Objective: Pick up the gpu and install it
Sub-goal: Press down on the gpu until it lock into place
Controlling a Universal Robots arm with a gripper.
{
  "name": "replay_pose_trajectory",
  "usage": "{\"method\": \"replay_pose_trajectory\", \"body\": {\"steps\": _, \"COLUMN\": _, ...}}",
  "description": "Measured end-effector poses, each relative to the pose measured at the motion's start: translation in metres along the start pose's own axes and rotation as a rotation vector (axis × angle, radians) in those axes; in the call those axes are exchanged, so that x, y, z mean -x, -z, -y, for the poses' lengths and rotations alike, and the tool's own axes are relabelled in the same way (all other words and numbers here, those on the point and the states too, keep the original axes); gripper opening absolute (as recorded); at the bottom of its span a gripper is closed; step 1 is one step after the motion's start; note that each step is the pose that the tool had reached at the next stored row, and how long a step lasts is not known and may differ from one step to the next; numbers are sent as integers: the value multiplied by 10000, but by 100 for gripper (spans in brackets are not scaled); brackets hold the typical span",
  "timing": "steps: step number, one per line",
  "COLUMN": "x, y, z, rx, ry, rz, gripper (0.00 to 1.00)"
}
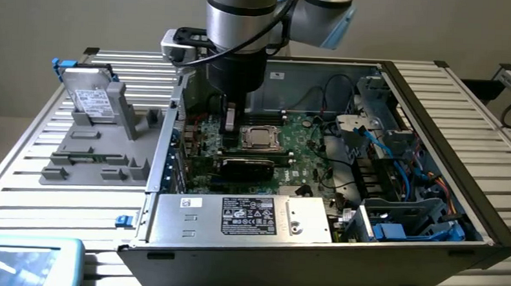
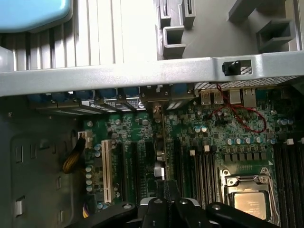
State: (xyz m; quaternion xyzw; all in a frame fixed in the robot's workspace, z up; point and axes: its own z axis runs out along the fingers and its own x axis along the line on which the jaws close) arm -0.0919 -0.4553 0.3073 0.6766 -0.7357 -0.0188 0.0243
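So the silver-and-black robot arm (image 1: 243, 26) is reaching straight down into the open black-and-grey computer case (image 1: 434, 189), right over the green motherboard (image 1: 277, 150). Its black gripper (image 2: 164, 183) is clamped shut on the small thin black-faced gpu card with a grey metal edge (image 2: 159, 142), which hangs upright and edge-on between the fingers, down among the black expansion slots (image 2: 135, 166), next to the white slot (image 2: 108, 171). Can't tell whether the card is actually seated in a slot or just above it. In the exterior view the card (image 1: 230, 118) shows as a black block, just in front of the silver CPU socket (image 1: 262, 138). Outside the case, on the exterior view's left, the grey plastic parts holder (image 1: 100, 149) has a silver-grey drive with a white label (image 1: 92, 100) standing in it. The grey power supply with a black sticker (image 1: 244, 217) sits along the case's near side.
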Motion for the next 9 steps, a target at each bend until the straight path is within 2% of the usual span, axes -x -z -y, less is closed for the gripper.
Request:
{"method": "replay_pose_trajectory", "body": {"steps": 2, "x": -11, "y": 1, "z": 20, "rx": 22, "ry": 2, "rz": 17, "gripper": 12}}
{"method": "replay_pose_trajectory", "body": {"steps": 9, "x": -11, "y": 1, "z": 22, "rx": 52, "ry": 2, "rz": 14, "gripper": 12}}
